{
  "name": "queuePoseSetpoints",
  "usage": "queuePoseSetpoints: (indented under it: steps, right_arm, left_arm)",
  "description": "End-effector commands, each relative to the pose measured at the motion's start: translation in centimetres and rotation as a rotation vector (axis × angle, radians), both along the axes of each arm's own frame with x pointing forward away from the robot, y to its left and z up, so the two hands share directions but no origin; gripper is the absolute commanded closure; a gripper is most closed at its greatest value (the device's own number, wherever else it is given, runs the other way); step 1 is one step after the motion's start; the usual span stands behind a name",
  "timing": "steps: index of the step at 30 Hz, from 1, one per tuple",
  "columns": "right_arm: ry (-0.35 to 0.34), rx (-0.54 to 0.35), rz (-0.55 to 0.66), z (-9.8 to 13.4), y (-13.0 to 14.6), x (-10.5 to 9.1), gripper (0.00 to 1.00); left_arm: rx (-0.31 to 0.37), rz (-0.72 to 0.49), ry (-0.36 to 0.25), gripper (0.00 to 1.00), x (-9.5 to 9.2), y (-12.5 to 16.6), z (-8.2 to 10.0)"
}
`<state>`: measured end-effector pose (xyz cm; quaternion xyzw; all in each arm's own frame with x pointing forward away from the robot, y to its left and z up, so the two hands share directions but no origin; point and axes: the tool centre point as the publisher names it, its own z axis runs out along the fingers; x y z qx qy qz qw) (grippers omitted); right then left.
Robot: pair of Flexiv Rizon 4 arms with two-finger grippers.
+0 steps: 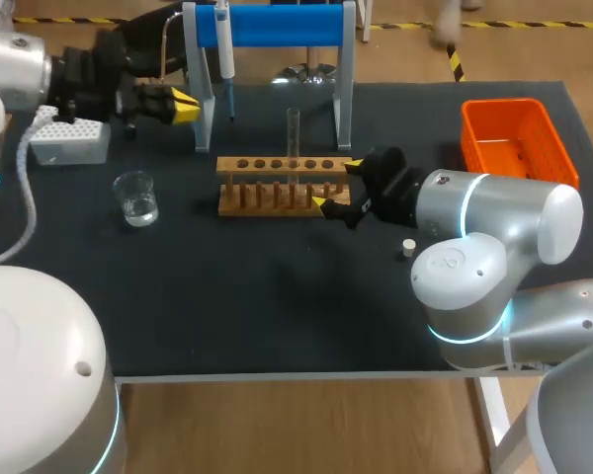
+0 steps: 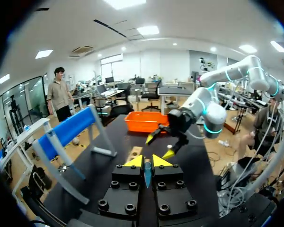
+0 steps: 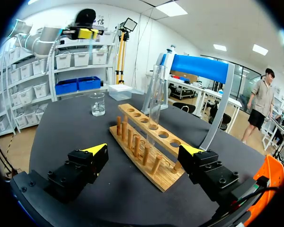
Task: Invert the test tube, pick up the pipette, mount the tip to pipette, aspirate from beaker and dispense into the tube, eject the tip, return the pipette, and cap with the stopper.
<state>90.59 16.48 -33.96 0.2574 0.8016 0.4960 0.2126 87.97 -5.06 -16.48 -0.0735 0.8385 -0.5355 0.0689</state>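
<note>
Tube [image 1: 294,133] stands upright in the rack [image 1: 277,164], my right gripper [image 1: 336,185] released beside the rack's end, so I judge the hanging pipette [image 1: 223,57] comes next: my left gripper [image 1: 187,106], fingers closed on a thin blue tip, should stay shut.

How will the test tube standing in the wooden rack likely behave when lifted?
The test tube looks like thin clear glass: probably light, slippery, fragile. Tall and round, it would likely roll if laid down outside the rack.
</note>
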Motion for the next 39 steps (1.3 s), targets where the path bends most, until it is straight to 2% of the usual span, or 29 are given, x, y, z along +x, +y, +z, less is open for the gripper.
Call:
queuePoseSetpoints:
  steps: [1,14,18,22,23,27,32,34,39]
  right_arm:
    - [0.002,-0.001,0.000,0.0,0.0,0.0,0.00]
    - [0.002,-0.001,0.000,0.0,0.0,0.0,0.00]
    - [0.002,-0.001,0.000,0.0,0.0,0.0,0.00]
    - [0.002,-0.001,0.000,0.0,0.0,0.0,0.00]
    - [0.002,-0.001,0.000,0.0,0.0,0.0,0.00]
    - [0.002,-0.001,0.000,0.0,0.0,0.0,0.00]
    - [0.002,-0.001,0.000,0.0,0.0,0.0,0.00]
    - [0.002,-0.001,0.000,0.0,0.0,0.0,0.00]
    - [0.002,-0.001,0.000,0.0,0.0,0.0,0.00]
  left_arm:
    - [0.021,0.006,0.006,1.00,0.2,-0.9,0.3]
    - [0.021,0.006,0.006,1.00,0.2,-0.9,0.3]
    - [0.037,-0.058,0.034,1.00,0.3,-3.7,0.0]
    - [0.046,-0.086,0.079,1.00,-0.7,-7.1,-0.5]
    - [0.028,-0.098,0.080,1.00,-1.0,-7.8,-0.5]
    - [0.056,-0.087,0.116,1.00,-2.3,-10.1,-0.5]
    - [0.100,-0.089,0.121,1.00,-3.6,-11.7,-0.4]
    - [0.087,-0.096,0.118,1.00,-3.9,-11.9,-0.5]
    - [0.106,-0.085,0.125,1.00,-4.2,-12.0,-0.7]
